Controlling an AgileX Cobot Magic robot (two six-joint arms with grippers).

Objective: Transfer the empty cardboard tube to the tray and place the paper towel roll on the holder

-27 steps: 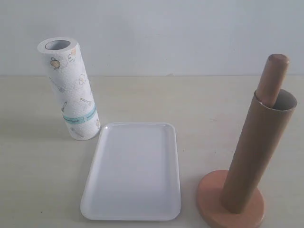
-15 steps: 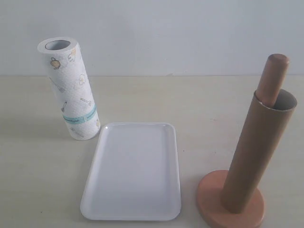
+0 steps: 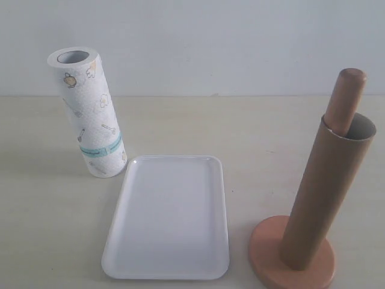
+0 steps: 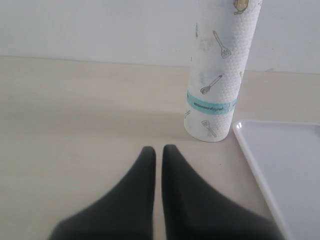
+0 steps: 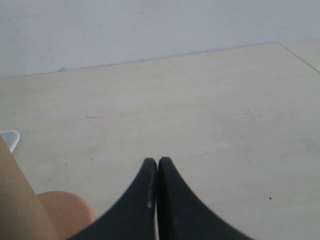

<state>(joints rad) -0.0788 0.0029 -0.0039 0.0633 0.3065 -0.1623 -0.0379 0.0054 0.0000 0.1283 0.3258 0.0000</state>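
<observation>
Currently sleeved near-upright over holder [image 3: 351, 90]: empty cardboard tube [image 3: 325, 192], close beside right gripper [image 5: 157, 165], pinched closed, empty; left gripper [image 4: 159, 150] likewise.

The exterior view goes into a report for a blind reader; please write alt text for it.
A cardboard tube sits over the post of a wooden holder at the right, the post's rounded top poking out. A bare white tray lies in the middle, and a printed paper towel roll stands beside its far left corner.

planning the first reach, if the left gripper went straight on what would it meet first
Likely nothing: the left gripper faces bare table, the paper towel roll standing just beside that line; depth is unclear.
</observation>
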